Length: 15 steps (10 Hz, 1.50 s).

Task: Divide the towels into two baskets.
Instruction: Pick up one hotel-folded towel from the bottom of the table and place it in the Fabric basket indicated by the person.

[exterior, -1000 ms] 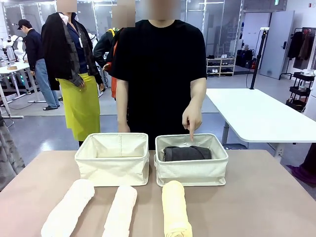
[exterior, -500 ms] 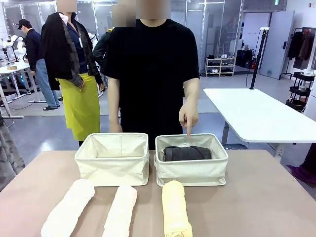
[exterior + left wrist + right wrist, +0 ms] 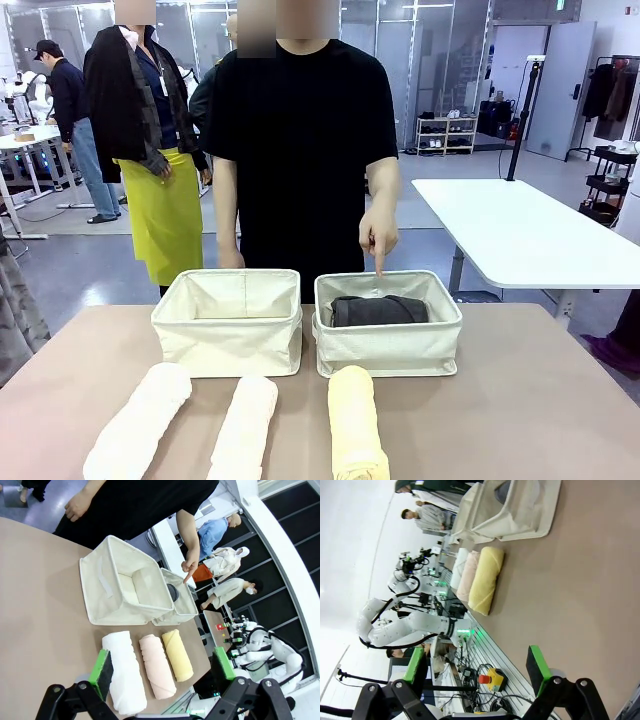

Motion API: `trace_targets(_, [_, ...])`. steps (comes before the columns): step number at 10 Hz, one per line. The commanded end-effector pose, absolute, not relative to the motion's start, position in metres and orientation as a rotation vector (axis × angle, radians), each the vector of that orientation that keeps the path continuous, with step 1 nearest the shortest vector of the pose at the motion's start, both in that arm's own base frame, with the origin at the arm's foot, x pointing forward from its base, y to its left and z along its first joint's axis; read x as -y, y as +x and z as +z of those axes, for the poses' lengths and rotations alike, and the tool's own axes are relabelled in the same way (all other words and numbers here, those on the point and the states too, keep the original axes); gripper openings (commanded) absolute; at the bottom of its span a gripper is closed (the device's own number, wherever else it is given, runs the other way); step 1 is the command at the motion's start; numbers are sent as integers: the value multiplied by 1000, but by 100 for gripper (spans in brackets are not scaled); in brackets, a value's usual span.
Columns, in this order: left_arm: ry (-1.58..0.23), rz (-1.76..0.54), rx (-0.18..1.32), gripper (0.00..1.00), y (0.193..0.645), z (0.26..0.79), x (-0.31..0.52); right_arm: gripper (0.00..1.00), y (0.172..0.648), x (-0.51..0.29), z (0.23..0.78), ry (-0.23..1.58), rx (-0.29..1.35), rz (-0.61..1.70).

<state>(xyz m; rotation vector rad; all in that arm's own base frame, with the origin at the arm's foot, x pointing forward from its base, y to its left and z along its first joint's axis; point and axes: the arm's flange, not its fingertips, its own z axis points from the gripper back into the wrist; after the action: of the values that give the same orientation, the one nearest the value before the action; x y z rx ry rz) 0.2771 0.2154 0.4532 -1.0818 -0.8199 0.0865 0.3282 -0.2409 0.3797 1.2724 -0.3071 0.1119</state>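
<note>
Both claws are released and empty. The left gripper (image 3: 162, 665) and the right gripper (image 3: 476, 667) hang with their green pads spread wide above the near side of the brown table (image 3: 540, 400). Three rolled terry towels lie side by side there: a white roll on the robot's left (image 3: 140, 420), a cream roll in the middle (image 3: 245, 425), and a pale yellow roll on the right (image 3: 357, 425). Their long axes run from the robot toward the two cream canvas baskets, fanning slightly. The middle roll looks faintly pink in the left wrist view, so its true shade is uncertain. The fourth towel, a dark charcoal grey roll (image 3: 378, 310), already lies crosswise inside the right basket (image 3: 390, 350). The left basket (image 3: 228, 335) holds nothing. The person's hand (image 3: 378, 238) points a finger down at the right basket's far rim. The coming move probably turns on the yellow roll, which lies directly in front of that basket and ends just short of its front wall, nearer the right arm. In the left wrist view the white roll sits close to one pad, with its length crossing the line between the fingers, so closing would pinch its width.
</note>
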Motion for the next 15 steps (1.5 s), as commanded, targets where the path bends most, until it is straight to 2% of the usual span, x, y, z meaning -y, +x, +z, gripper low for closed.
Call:
trace_targets(1, [-1086,87,827,100,275,454,-217,100,335,192,401,1135,219,58])
trace_targets(7, [-1086,87,827,100,275,454,-217,100,366,-20,422,826,60,23])
trace_targets(10, [-1086,87,827,100,275,454,-217,100,368,-103,418,683,107,3])
trace_targets(15, [-1086,87,827,100,275,454,-217,100,367,-216,395,360,183,137])
